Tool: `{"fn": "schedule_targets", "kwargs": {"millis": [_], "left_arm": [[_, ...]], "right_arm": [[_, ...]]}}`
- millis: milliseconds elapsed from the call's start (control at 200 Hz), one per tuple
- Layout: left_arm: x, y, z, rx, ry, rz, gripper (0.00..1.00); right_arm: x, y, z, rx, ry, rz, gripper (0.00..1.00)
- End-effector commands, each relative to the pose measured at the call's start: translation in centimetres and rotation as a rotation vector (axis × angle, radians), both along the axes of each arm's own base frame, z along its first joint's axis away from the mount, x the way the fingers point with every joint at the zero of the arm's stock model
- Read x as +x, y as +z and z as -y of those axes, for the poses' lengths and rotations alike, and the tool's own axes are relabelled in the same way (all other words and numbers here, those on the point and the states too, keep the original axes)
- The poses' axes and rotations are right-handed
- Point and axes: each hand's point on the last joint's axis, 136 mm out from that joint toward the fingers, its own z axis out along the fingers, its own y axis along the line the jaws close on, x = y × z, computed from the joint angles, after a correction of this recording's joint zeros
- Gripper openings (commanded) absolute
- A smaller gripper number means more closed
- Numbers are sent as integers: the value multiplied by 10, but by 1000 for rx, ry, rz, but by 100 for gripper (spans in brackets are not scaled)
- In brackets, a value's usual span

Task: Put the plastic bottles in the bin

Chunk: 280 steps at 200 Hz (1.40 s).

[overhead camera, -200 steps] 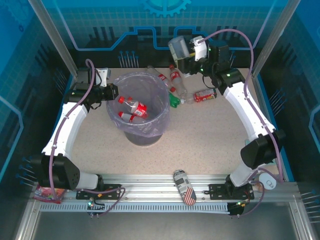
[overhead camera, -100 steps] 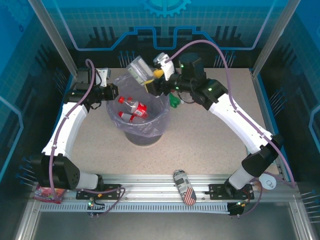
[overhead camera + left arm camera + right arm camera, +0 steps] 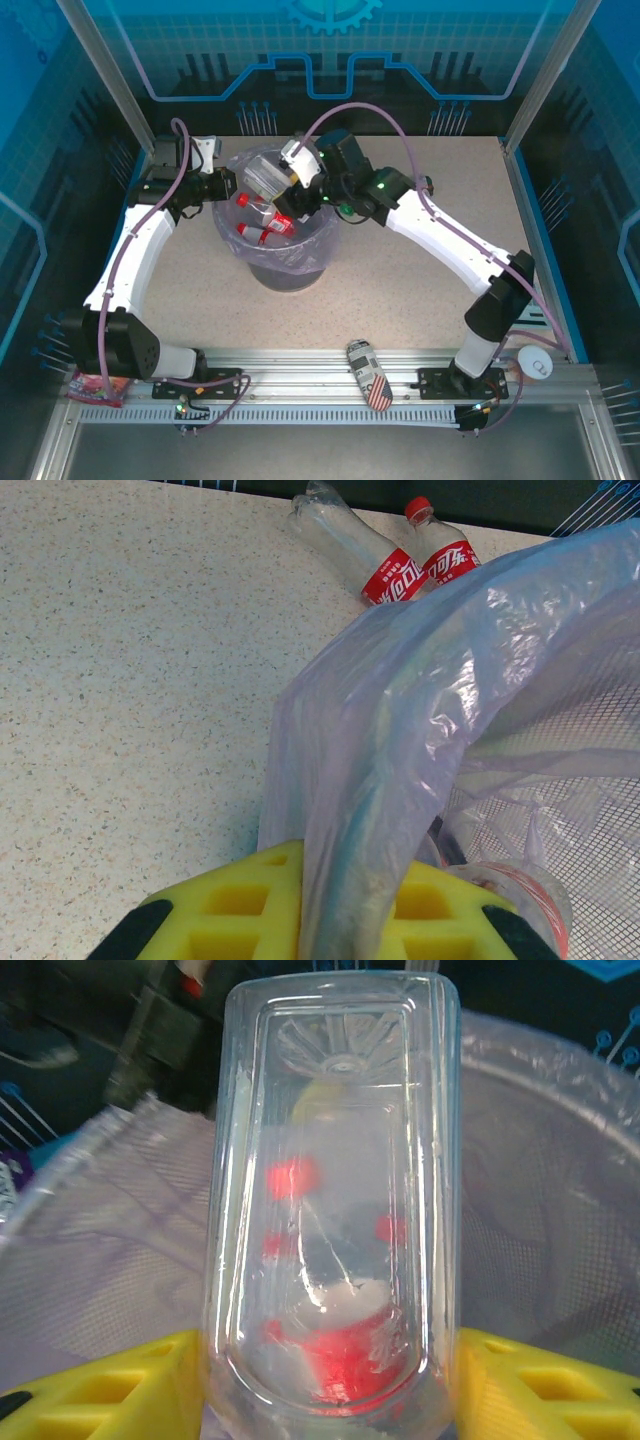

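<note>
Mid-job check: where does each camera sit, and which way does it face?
Top external: above and behind the bases, looking down on the round grey bin and both white arms.
Left wrist: above the bin's left rim, facing across the speckled table; yellow jaws pinch the lilac plastic bag.
Right wrist: above the bin, facing down through the clear square plastic bottle its yellow jaws hold.
Shared: top external also shows that bottle and bag.

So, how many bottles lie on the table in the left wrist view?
2. A crumpled red-labelled bottle at the far edge, and a red-capped bottle just right of it. The bin bag may hide more.
</note>
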Motion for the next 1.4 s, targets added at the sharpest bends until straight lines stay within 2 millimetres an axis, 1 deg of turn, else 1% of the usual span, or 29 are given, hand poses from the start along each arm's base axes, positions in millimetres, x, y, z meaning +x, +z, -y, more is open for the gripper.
{"fn": "schedule_targets", "kwargs": {"millis": [0,140,325,465,585,645,750,840,1031,1266,1396], "left_arm": [[-32,-57,14,18,-71,-219,12],[-32,-58,14,22,-69,-219,13],[-32,-59,13,25,-70,-222,13],[-32,-59,13,24,-71,-222,12],[-32,-59,13,25,-69,-222,12],[-32,-59,13,26,-69,-222,13],[-32,-58,13,25,-70,-220,12],[-32,-59,14,24,-71,-223,12],[-33,-57,13,27,-71,-216,13],[-32,-55,13,26,-69,-210,13],[-31,-49,10,29,-45,-186,10]], "right_arm": [[13,-12,0,-98,-51,39,62],[17,-31,0,-172,-74,40,62],[25,-49,11,-263,-122,56,62],[33,-69,18,-326,-155,55,62],[33,-78,16,-320,-152,35,63],[33,-80,16,-321,-152,28,66],[33,-77,16,-311,-151,30,77],[33,-72,16,-295,-153,34,82],[31,-54,13,-235,-140,40,84],[29,-41,7,-187,-117,35,86],[25,-17,3,-115,-93,56,89]]}}
